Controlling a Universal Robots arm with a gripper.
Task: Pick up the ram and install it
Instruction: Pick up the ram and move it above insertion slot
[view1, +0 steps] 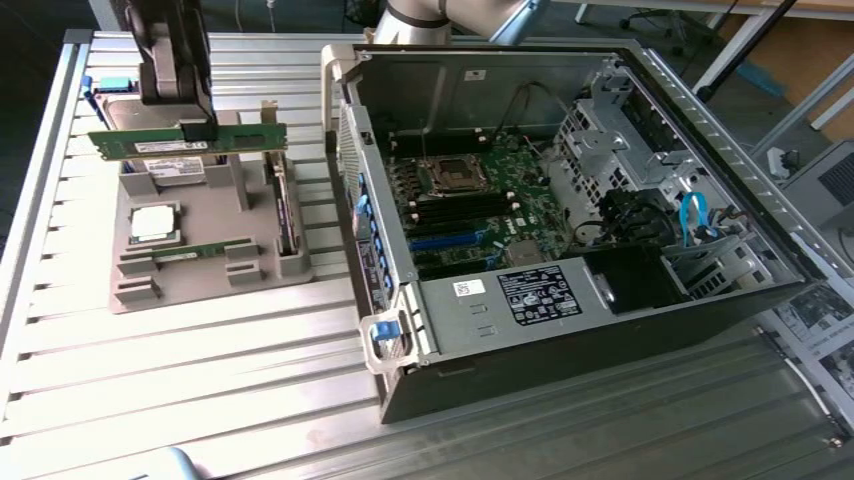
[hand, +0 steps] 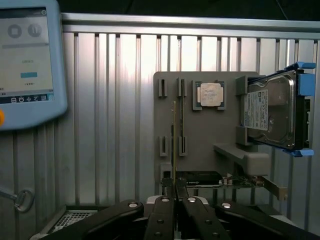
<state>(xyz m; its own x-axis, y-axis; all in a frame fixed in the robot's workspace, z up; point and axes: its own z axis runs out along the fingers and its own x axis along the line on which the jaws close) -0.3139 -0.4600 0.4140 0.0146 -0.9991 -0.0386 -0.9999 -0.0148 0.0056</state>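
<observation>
- The claw (view1: 195, 128) is closed on the ram (view1: 134, 143), pinching its flat faces near mid-length. In the wrist view the claw (hand: 174, 190) grips the ram (hand: 173, 135) edge-on, so the stick shows as a thin line running out from between the fingers.
- The ram hangs level over the far end of the grey tray (view1: 187, 285), at the exterior view's left, just above the hard drive (view1: 171, 168). It looks lifted clear of its holders rather than resting in them.
- A second stick (view1: 200, 249) lies in holders on the tray's near part, beside the processor (view1: 151, 222).
- The open case (view1: 561, 370) lies well apart on the ribbed tabletop (view1: 160, 380), at the exterior view's right. The slots (view1: 461, 212) on its motherboard (view1: 514, 165) look empty, as far as I can tell.
- The step in hand, as I judge it, is carrying the ram from tray to case.
- Doing it well:
  - Grip firmly on the faces, since a thin board held at one spot can pivot or slip.
  - Hold it level, with the contact edge down.
  - Carry it high enough to clear the tray's posts and the case wall.
  - Move smoothly so the stick does not swing out of line.
</observation>
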